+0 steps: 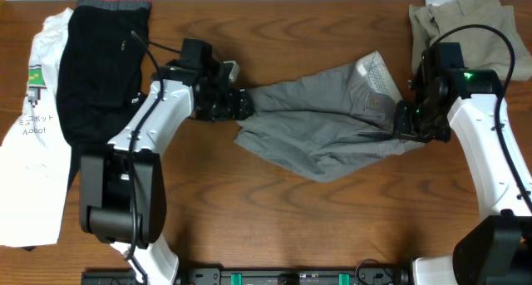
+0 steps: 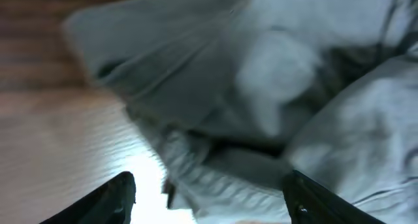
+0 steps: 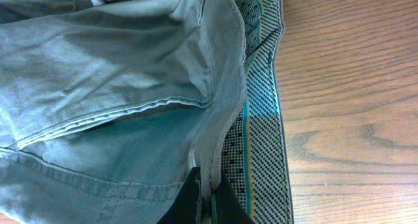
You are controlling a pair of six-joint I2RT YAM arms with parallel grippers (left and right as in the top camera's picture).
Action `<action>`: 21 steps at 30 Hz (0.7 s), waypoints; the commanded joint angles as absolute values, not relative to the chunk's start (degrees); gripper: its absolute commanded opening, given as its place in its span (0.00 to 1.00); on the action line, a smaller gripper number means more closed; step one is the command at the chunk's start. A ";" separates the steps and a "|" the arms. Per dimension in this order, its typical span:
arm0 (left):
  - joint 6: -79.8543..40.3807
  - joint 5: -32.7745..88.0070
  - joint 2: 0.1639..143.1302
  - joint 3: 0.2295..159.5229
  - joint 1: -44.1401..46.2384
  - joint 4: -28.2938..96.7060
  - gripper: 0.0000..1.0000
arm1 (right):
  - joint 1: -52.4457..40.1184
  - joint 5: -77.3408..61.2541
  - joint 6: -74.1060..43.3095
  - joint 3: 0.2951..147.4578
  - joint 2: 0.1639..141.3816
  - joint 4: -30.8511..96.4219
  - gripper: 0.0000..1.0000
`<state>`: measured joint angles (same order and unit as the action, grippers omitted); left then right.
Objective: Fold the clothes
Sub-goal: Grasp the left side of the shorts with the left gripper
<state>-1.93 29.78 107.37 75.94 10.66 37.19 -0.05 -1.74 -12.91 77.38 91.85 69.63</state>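
Setting: we logged a robot lab bench: wood-grain table (image 1: 332, 227), left arm (image 1: 145, 127) and right arm (image 1: 490, 144) at its near edge, black trousers (image 1: 96, 69) and khaki shorts (image 1: 465, 15) at far corners.

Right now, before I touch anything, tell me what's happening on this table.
Both arms are on the grey shorts in the middle. The right gripper is shut on their edge by the patterned waistband; the left gripper is at the opposite end, jaws open over the fabric. The black trousers and a white T-shirt lie at the left, khaki shorts at the far right.
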 commanded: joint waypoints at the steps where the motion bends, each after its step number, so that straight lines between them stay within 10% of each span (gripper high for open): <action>1: -3.14 31.77 107.74 76.05 13.93 36.58 0.74 | 0.45 -2.20 -12.16 77.56 90.74 69.60 0.01; 6: -3.14 30.37 108.60 76.05 16.67 35.64 0.60 | 0.47 -2.17 -12.14 77.56 90.74 69.60 0.01; 14: -3.77 27.27 109.14 76.07 16.69 35.66 0.06 | 0.40 -2.13 -11.49 77.56 90.74 69.23 0.01; 21: -3.95 25.78 106.48 80.34 14.70 39.97 0.06 | 0.40 -2.26 -11.44 77.58 90.74 65.23 0.01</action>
<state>-3.46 27.90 108.55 76.53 16.25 38.37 -0.01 -1.93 -12.36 77.38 91.85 66.81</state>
